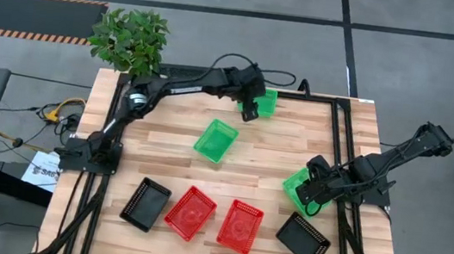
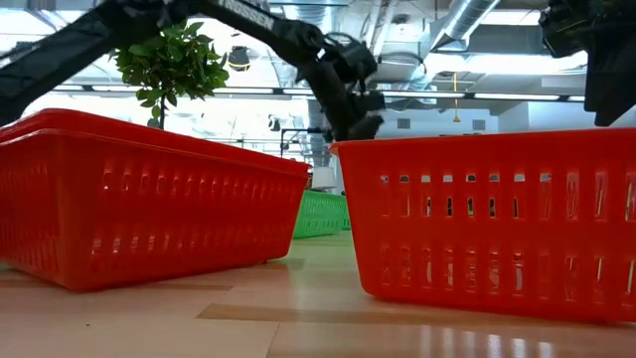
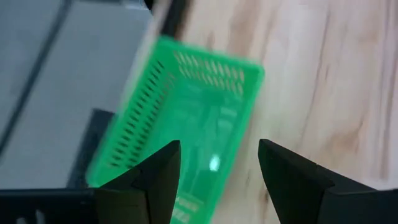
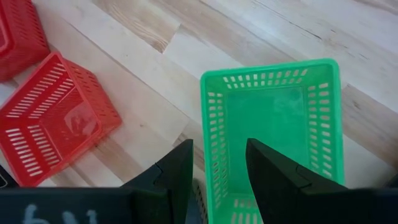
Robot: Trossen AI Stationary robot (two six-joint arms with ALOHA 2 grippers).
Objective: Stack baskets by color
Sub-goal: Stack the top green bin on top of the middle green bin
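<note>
Your left gripper (image 1: 251, 106) hung over the green basket at the far edge (image 1: 266, 101) of the table (image 1: 346, 150), fingers spread apart with nothing between them; in its wrist view that basket lay just beyond the fingertips (image 3: 163, 163). Your right gripper (image 1: 313, 192) had its fingers apart and empty above a second green basket (image 1: 297, 188) at the right side. A third green basket (image 1: 216, 139) sat mid-table. Two red baskets (image 1: 191, 211) (image 1: 240, 226) lay side by side near the front, flanked by two black ones (image 1: 145, 204) (image 1: 303, 239)
</note>
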